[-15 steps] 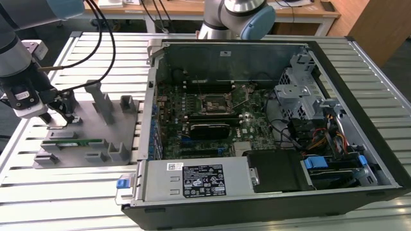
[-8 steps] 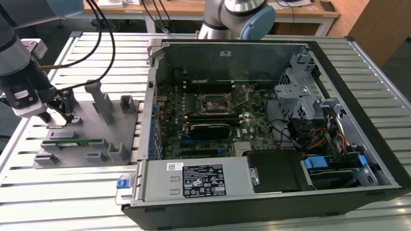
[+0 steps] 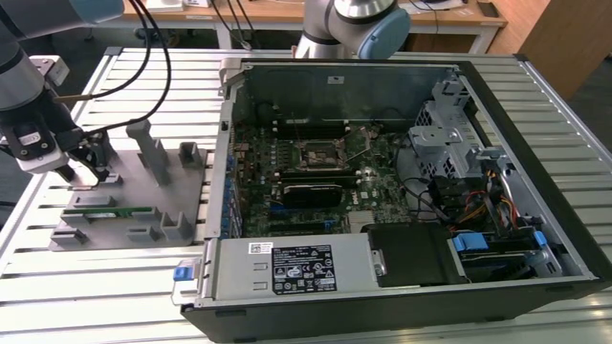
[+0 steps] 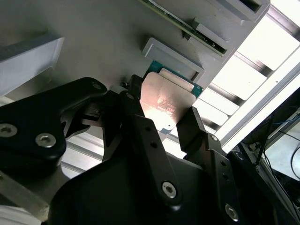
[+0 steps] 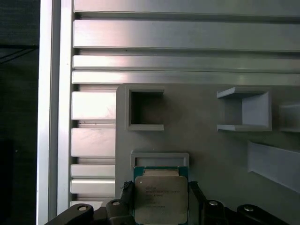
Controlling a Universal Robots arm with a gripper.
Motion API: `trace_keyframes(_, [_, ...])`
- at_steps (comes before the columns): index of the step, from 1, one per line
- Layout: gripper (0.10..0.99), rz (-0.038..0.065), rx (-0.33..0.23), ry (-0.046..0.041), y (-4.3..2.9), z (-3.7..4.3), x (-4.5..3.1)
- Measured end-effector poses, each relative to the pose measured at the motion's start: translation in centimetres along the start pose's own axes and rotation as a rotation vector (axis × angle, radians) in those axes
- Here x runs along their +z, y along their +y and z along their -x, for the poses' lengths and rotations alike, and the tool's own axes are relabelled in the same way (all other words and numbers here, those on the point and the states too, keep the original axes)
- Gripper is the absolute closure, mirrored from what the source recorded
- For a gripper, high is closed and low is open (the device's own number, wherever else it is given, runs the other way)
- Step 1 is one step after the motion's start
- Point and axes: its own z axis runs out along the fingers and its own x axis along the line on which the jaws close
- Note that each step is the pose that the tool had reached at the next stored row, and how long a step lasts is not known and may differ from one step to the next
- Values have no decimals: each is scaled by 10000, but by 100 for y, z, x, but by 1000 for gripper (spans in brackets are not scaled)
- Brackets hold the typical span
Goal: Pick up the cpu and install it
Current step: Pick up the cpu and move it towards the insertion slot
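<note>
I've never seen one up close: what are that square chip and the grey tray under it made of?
The cpu has a pale, dull-shiny lid that looks like metal, catching a soft reflection, on a thin green board, likely fibreglass. The grey tray looks like matte moulded or printed plastic: even colour, no glare.

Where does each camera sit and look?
Exterior view: off the arm, looking down on the computer case and grey fixture; the gripper at the exterior view's left.
First wrist view: on the arm, looking straight down past the gripper onto the fixture.
Second wrist view: on the arm, slanting along the gripper.
Both wrist views share the gripped cpu.
</note>
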Motion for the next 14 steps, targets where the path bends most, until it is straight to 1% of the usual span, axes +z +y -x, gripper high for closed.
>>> trace_keyframes(14, [545,-1,0,2,2,1,-44])
